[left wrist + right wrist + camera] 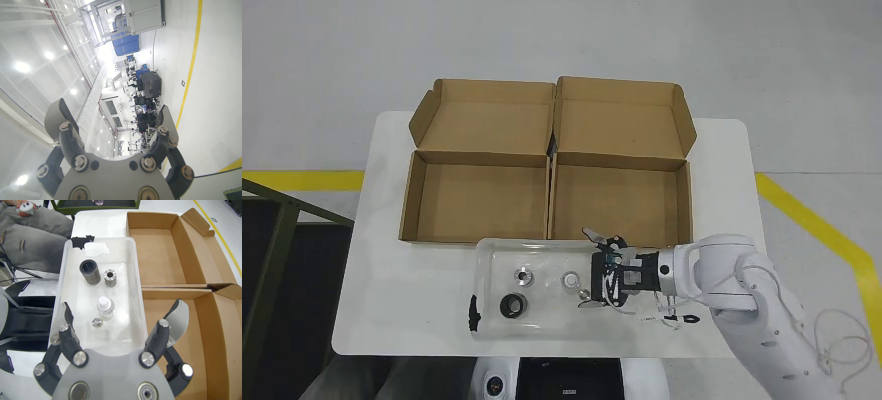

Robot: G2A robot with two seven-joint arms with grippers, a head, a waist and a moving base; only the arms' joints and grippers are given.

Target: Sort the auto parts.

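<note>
Clear plastic tray (62, 275) is sitting on the white table (712, 150), right in front of two open cardboard boxes standing side by side, the left box (477, 205) and the right box (617, 205), lids folded back. Four parts are resting inside the tray. At the tray's left end the dark bearing sleeve (89, 272) is standing upright, bore facing up. Just beside it, on the side nearer the boxes and not touching, the steel bushing (110, 278) is standing with its hole up. Around the middle of the tray the small clear bottle (105, 307) with a white cap is standing upright, apart from both. Just beside the bottle the small metal disc (96, 322) is lying flat, contact hard to tell. It is the part closest to the right gripper (122, 304), which is hovering over the tray's right end, pointing along the tray toward the parts. Its fingers are spread wide, gripping nothing. One finger is hanging by the tray's near rim, the other beyond the far rim on the right box's side. Black tape (82, 241) and a white label (96, 249) are sticking to the tray's left end. Off the table, the left gripper (113, 105) is pointing up into the hall, claw released, nothing between its fingers.
</note>
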